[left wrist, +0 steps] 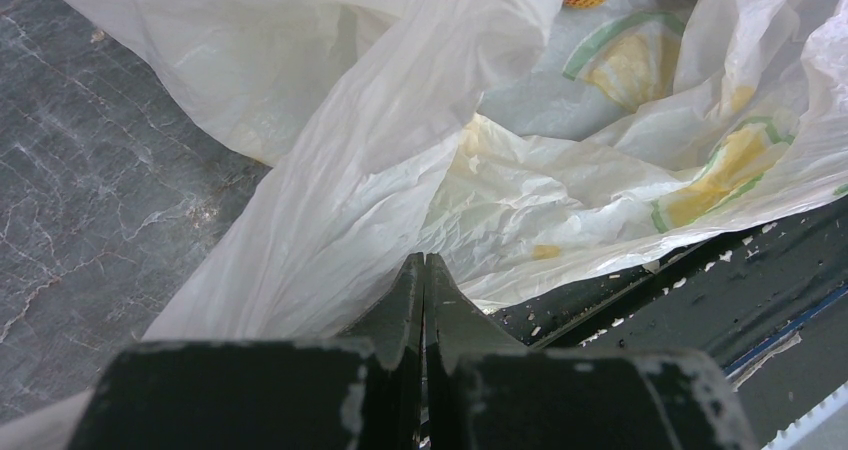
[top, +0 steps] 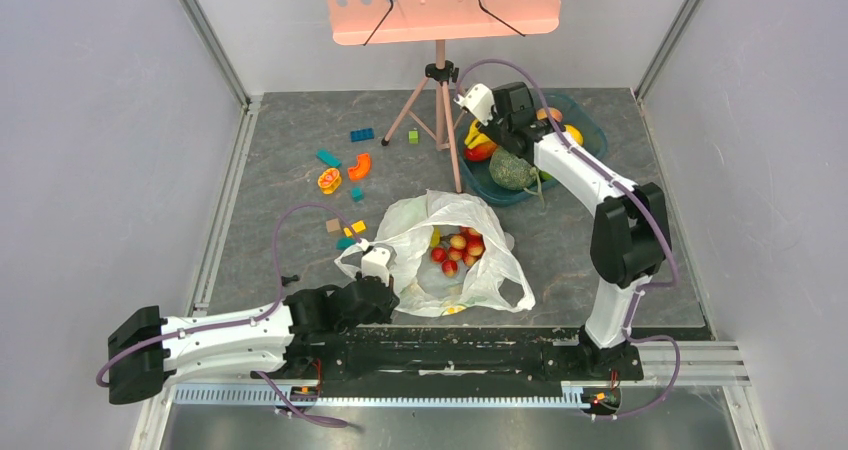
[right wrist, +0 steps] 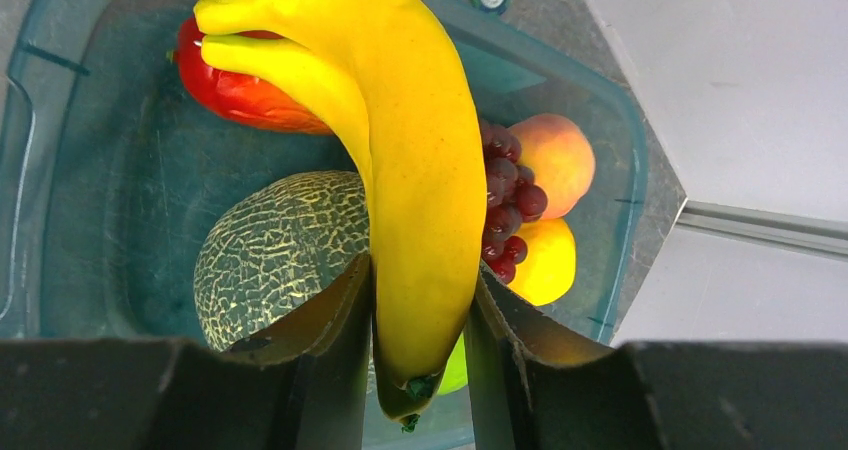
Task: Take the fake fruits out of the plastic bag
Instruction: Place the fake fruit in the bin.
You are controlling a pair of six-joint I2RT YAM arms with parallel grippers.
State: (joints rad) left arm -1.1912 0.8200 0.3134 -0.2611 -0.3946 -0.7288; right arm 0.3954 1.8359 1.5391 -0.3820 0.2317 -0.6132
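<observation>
Banana (right wrist: pixel 420 170) is hanging in the right fingers (right wrist: pixel 335 315), which are clamping it from both sides near its green-tipped end. It is hovering over a teal bin (right wrist: pixel 110 200) at the far right of the counter (top: pixel 280 170). Lying in the bin beneath it are a netted melon (right wrist: pixel 280 250), a red pepper (right wrist: pixel 250 95), dark grapes (right wrist: pixel 505 210), a peach (right wrist: pixel 558 150) and a yellow fruit (right wrist: pixel 548 260), crowding most of the floor.

Right beside the bin, the bag (top: pixel 480 280) is lying open mid-counter, just beyond the arms' bases. The red balls (top: pixel 458 250) are sitting inside its mouth, with crumpled film rising around them on every side. The left fingers (left wrist: pixel 410 300) are pressing together on the bag's near-left edge, and the film is fanning out taut from their tips.

A tripod (top: pixel 440 110) carrying a pink tray (top: pixel 440 5) is standing at the back, one leg reaching down between bag and bin and ending just beside the bag's far edge. Toy blocks (top: pixel 362 134) and an orange slice (top: pixel 329 180) are lying scattered to the bag's far left.
</observation>
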